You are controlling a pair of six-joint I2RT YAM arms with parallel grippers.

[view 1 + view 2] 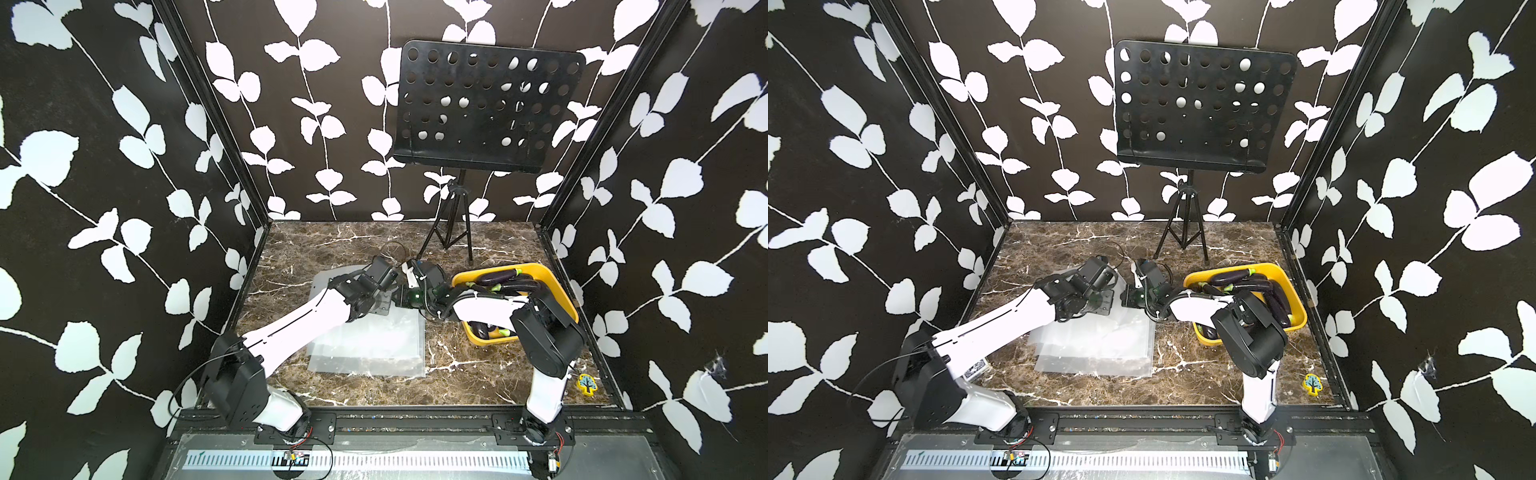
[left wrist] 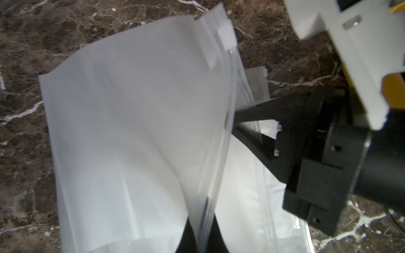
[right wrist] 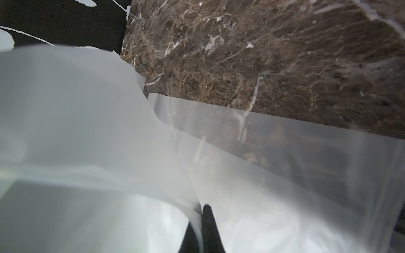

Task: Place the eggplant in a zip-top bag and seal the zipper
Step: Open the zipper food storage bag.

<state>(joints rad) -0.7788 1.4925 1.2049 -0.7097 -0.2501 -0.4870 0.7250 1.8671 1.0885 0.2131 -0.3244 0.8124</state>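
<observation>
A frosted zip-top bag [image 2: 135,122] is raised off the marble table, with its white slider [image 2: 226,37] at the far corner of the zipper edge. My left gripper [image 2: 202,232] is shut on that edge. My right gripper [image 3: 200,210] is shut on the film of the bag [image 3: 92,122], and the left wrist view shows its black fingers meeting at the zipper edge [image 2: 237,121]. In both top views the two grippers [image 1: 384,305] [image 1: 405,297] sit close together over the far end of the bag stack [image 1: 365,345]. Several purple eggplants [image 1: 498,276] lie in a yellow bin [image 1: 557,286] at the right.
More flat bags [image 1: 1096,345] lie under the raised one. A black perforated music stand [image 1: 490,108] on a tripod [image 1: 453,224] rises at the back. A small yellow tree-shaped piece [image 1: 587,384] lies front right. Patterned walls close off three sides.
</observation>
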